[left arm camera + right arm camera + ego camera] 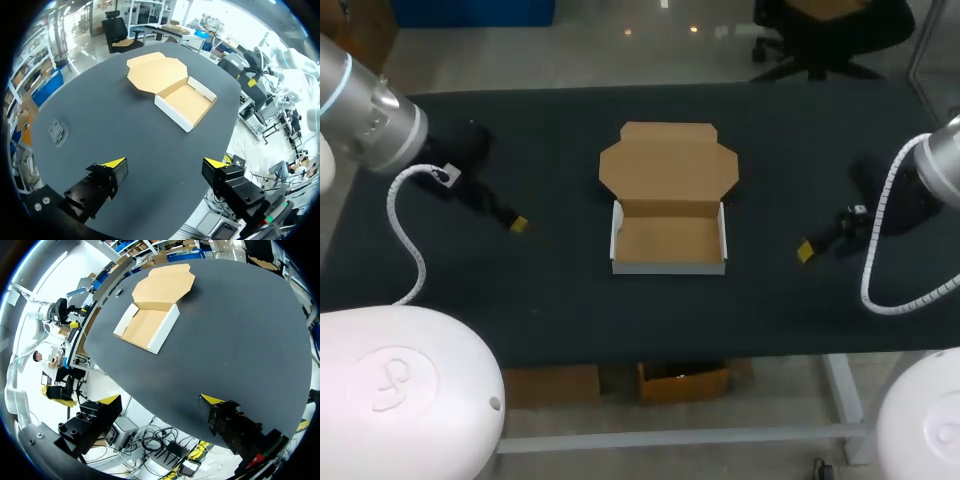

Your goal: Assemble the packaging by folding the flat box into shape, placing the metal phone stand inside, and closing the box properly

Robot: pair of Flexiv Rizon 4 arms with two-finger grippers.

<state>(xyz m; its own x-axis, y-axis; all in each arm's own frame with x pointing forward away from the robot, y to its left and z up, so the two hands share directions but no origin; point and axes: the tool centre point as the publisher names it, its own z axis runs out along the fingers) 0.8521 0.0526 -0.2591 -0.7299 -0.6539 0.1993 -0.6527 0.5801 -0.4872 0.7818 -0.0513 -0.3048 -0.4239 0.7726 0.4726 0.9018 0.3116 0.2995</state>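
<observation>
A cardboard box (669, 240) stands folded into shape in the middle of the black table, white outside and brown inside. Its lid (668, 168) lies open and flat toward the far edge, and the tray holds nothing. The metal phone stand shows in both wrist views. My left gripper (518, 224) hovers open well to the left of the box. My right gripper (806, 250) hovers open to its right. In the left wrist view the box (187, 102) lies far ahead of the open gripper (165, 164). The right wrist view also has the box (145, 327) ahead of its empty gripper (160, 400).
The black table (540, 290) spreads wide around the box, with its front edge close to the robot. The metal phone stand (56, 132) lies on the tabletop beside my left gripper.
</observation>
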